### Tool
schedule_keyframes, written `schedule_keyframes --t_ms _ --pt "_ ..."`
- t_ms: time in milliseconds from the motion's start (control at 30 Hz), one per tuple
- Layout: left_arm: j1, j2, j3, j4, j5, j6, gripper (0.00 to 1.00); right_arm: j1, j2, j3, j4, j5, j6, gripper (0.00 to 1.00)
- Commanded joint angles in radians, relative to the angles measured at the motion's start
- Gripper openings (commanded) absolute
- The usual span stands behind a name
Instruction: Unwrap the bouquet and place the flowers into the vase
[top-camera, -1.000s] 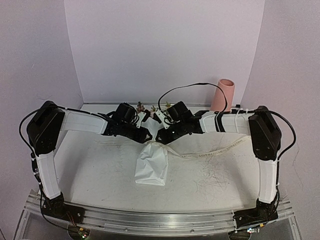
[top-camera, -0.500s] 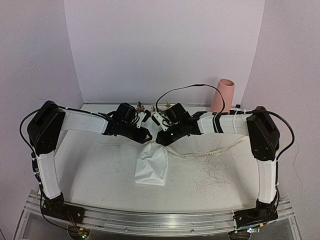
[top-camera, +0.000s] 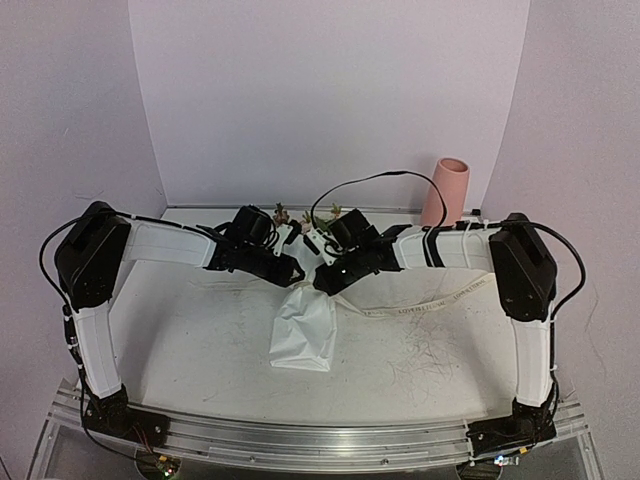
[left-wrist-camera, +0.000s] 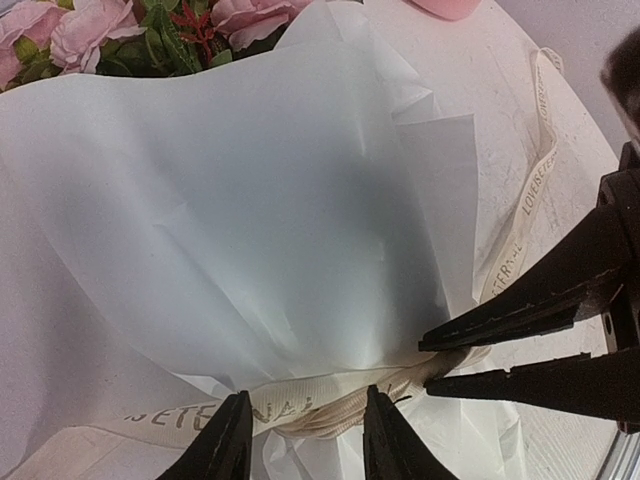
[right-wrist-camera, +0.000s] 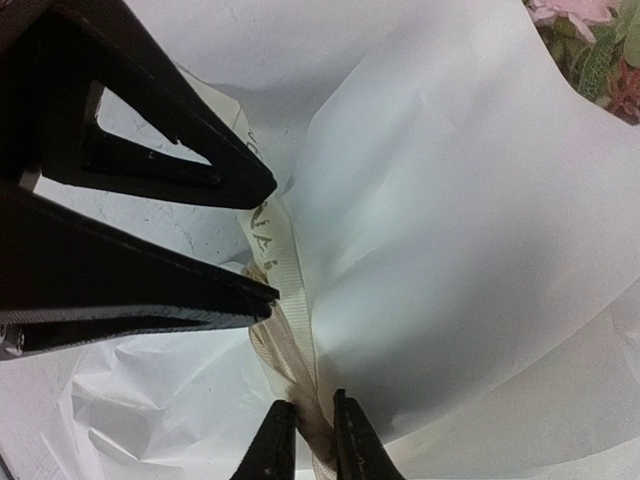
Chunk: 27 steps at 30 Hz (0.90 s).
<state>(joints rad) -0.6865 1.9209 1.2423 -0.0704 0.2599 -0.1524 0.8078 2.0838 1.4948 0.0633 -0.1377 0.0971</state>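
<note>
The bouquet (top-camera: 305, 335) lies mid-table in crinkled white paper, with its flowers (top-camera: 282, 213) pointing to the back; pink roses (left-wrist-camera: 85, 30) show at the paper's mouth. A cream printed ribbon (right-wrist-camera: 285, 290) ties the neck, and its tail (top-camera: 430, 298) trails to the right. My left gripper (left-wrist-camera: 306, 395) straddles the tied neck, one finger on each side. My right gripper (right-wrist-camera: 312, 400) pinches the twisted ribbon at the knot, close beside the left fingertips (right-wrist-camera: 230, 170). The salmon-pink vase (top-camera: 447, 190) stands upright at the back right.
Pale walls close in the table at the back and on both sides. A black cable (top-camera: 370, 180) arcs over the right arm near the vase. The aluminium rail (top-camera: 300, 440) with the arm bases runs along the near edge.
The right gripper's jaws have closed onto the ribbon, and that arm has edged a little left toward the neck. The left arm and the bouquet have stayed put.
</note>
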Motion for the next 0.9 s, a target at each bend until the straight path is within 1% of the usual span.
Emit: schedule_keyframes --t_ms 0,67,200,500,567,700,867 --pt "0.000 0.026 0.037 0.008 0.016 0.002 0.39 0.005 -0.010 0.006 -0.036 0.017 -0.008 0.09" --pt "-0.001 0.026 0.038 0.007 0.018 0.002 0.39 0.005 -0.027 0.000 -0.034 0.020 -0.008 0.08" --pt "-0.001 0.026 0.036 0.007 0.018 0.004 0.39 0.006 -0.075 -0.034 -0.025 0.028 -0.002 0.01" --pt "-0.002 0.025 0.030 0.008 0.024 0.002 0.39 0.005 -0.157 -0.162 0.012 0.071 0.032 0.00" --pt "-0.002 0.024 0.029 0.008 0.033 0.005 0.38 0.004 -0.166 -0.183 0.022 0.065 0.038 0.05" --pt "-0.005 0.011 0.025 0.008 0.049 0.012 0.38 0.006 -0.191 -0.208 0.047 0.050 0.051 0.11" --pt "-0.014 -0.003 0.023 0.007 0.062 0.021 0.38 0.005 -0.213 -0.226 0.056 0.060 0.052 0.11"
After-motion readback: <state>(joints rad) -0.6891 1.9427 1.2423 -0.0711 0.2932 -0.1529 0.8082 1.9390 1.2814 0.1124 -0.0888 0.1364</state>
